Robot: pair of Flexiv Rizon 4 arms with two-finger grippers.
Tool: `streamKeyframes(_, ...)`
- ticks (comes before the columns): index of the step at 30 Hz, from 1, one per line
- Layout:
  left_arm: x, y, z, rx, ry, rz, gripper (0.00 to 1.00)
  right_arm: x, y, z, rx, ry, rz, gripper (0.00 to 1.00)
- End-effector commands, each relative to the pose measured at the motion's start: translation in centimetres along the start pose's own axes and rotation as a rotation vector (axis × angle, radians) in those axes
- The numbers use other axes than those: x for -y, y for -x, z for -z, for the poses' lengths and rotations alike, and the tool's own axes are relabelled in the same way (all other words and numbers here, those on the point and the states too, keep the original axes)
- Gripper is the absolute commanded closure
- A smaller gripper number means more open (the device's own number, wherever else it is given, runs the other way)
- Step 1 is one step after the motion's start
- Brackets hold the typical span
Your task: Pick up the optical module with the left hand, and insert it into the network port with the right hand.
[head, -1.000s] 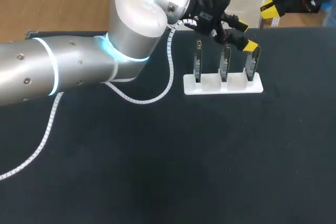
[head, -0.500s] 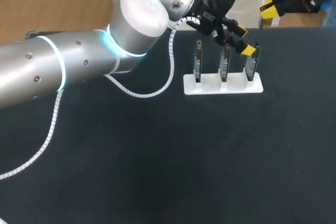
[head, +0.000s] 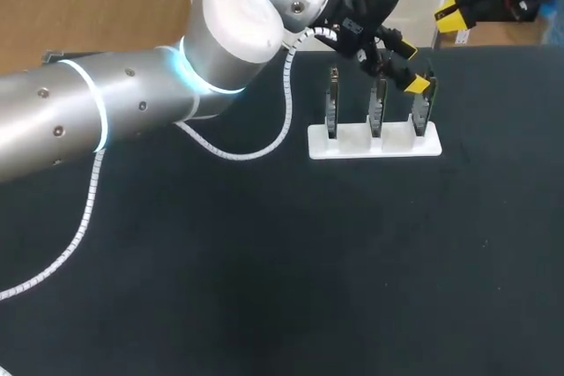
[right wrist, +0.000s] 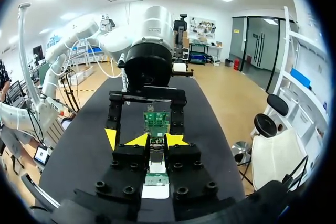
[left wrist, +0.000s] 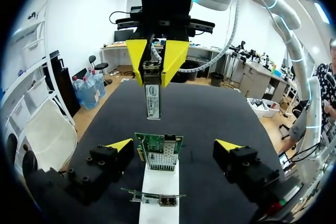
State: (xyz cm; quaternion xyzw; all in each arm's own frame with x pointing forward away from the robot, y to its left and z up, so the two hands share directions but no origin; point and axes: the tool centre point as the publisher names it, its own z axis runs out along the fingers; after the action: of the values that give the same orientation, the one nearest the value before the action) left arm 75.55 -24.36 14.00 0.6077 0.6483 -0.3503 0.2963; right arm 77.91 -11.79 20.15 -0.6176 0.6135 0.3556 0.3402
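My right gripper (right wrist: 157, 140) is shut on the optical module (right wrist: 156, 149), a slim metal stick; the left wrist view shows the module (left wrist: 152, 97) hanging from that gripper (left wrist: 152, 69) just beyond the card. In the head view the right gripper (head: 456, 11) sits past the table's far right edge. The green network card (left wrist: 158, 152) stands upright at the right end of a white stand (head: 374, 143). My left gripper (head: 412, 64) is open, one finger on each side of this card (head: 423, 105) without touching it.
Two more cards (head: 332, 110) (head: 377, 108) stand in the same stand, to the left of the end card. The left arm's white coiled cable (head: 264, 143) hangs over the table's back left part.
The left arm's wrist and elbow shifted a little to the right and back. Its gripper stayed open at the end card. The right gripper kept its place.
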Motion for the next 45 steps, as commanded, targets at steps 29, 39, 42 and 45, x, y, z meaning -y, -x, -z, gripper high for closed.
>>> streamKeyframes(29,1.0,0.3,0.1,-0.069,-0.019,-0.043,0.00,-0.1,0.0,0.1,0.008,0.003,0.004,1.00)
streamKeyframes(39,1.0,0.3,0.1,-0.069,-0.019,-0.043,0.00,-1.0,0.0,-0.2,-0.009,0.008,0.017,1.00)
streamKeyframes(42,1.0,0.3,0.1,-0.069,-0.019,-0.043,0.00,-1.2,-0.2,-0.3,-0.005,0.008,0.009,1.00)
streamKeyframes(45,1.0,0.3,0.1,-0.069,-0.019,-0.043,0.00,-1.5,-0.3,-0.4,-0.005,0.007,0.004,1.00)
